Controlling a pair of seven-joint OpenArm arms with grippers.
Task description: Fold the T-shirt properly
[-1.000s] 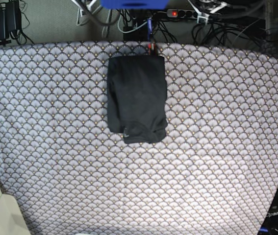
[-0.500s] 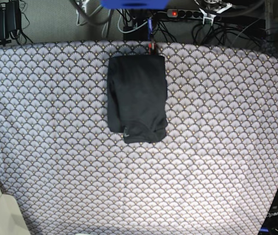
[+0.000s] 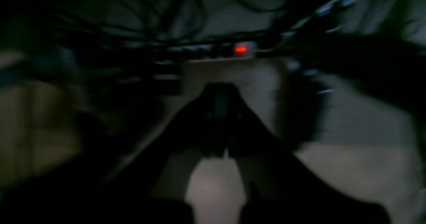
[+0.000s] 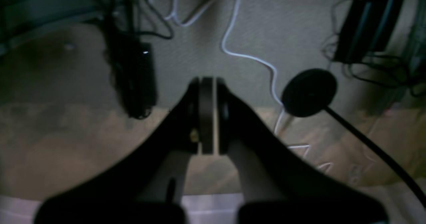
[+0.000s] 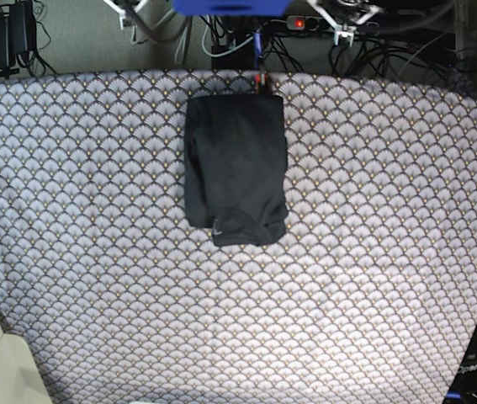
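The T-shirt (image 5: 235,171) is seen folded into a compact rectangle at the upper centre of the tablecloth (image 5: 373,269). The left gripper (image 3: 221,117) and right gripper (image 4: 208,114) are closed, empty. Folding is judged finished; only retreat remains.

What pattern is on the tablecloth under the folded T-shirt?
A repeating scallop, fan-like pattern in white-grey with dark outlines on the tablecloth, clearest in the base view.

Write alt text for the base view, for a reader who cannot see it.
A dark T-shirt, folded into a compact rectangle, lies near the far middle edge of a table under a scallop-patterned tablecloth. Nothing touches it; cables clutter the floor beyond.
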